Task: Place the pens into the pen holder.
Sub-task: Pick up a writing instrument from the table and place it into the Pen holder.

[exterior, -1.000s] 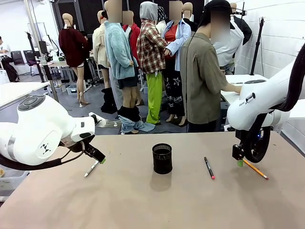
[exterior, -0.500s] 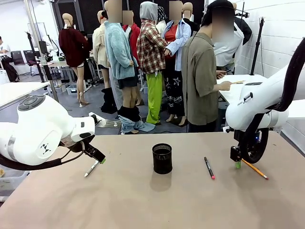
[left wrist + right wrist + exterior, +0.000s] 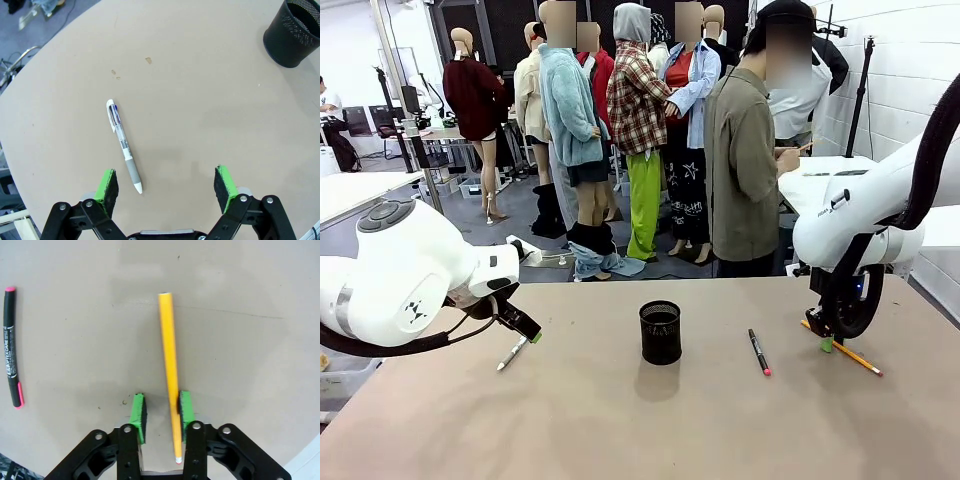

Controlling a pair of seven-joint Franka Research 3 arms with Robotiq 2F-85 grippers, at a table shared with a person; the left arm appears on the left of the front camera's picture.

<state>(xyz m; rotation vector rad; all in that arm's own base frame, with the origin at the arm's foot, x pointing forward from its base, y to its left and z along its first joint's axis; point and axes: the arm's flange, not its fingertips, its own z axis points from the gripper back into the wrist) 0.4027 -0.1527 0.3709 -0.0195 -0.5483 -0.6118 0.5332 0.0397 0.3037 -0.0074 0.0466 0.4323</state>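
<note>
1. Over the last second I am watching the right jaws drop lower and slide a little along the orange pen (image 3: pixel 170 370). They were hovering over its far-left end. Now, in the front view, a short stub of pen is showing on the left of them, with the longer stretch running out to the right.
2. In the right wrist view those jaws are standing narrowed but not together. The pen is running up between the pads, close against one pad, with a clear gap to the other. I am reading this as straddling the pen, not yet clamped on it.
3. For the task, I am judging the first pick as lined up and the squeeze as the step left. No pen is in the pen holder (image 3: pixel 660 333) yet.
4. The orange pen is lying flat on the desk (image 3: pixel 620 430), well right of the holder. Its long axis is running diagonally from far-left to near-right and crossing the closing line of the jaws. Its white-tipped end is pointing back toward the wrist and its blunt end away.
5. The black pen with a red tip (image 3: pixel 759 352) is lying between the holder and the orange pen.
6. The left jaws are holding where they were, wide apart well above the white-silver pen (image 3: pixel 123 145), left of the holder.
</note>
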